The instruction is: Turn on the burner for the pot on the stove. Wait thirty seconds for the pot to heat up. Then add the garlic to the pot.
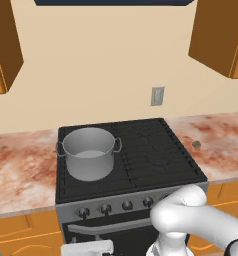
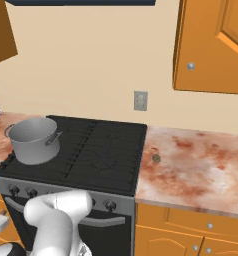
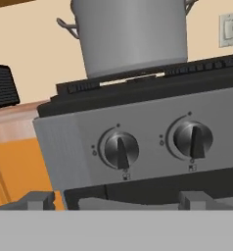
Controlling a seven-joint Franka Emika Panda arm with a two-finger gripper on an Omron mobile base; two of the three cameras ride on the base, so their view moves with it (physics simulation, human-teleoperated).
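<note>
Marbled reddish tabletop (image 1: 21, 165) flanks the stove (image 1: 141, 150). Low before its grey front panel, the hand (image 3: 116, 202) is spread wide with nothing between its fingers, facing two dark knobs: one (image 3: 119, 149) just above-left, another (image 3: 193, 138) above-right. Higher up, beyond the panel, the pot (image 3: 133, 34) stands on the grate. Well off to the hand's right, the garlic (image 1: 196, 145) lies on the tabletop.

White robot arm
Smooth, glossy, rounded arm (image 1: 191, 215) segments at lower right; a dark joint band at the bottom right corner.
</note>
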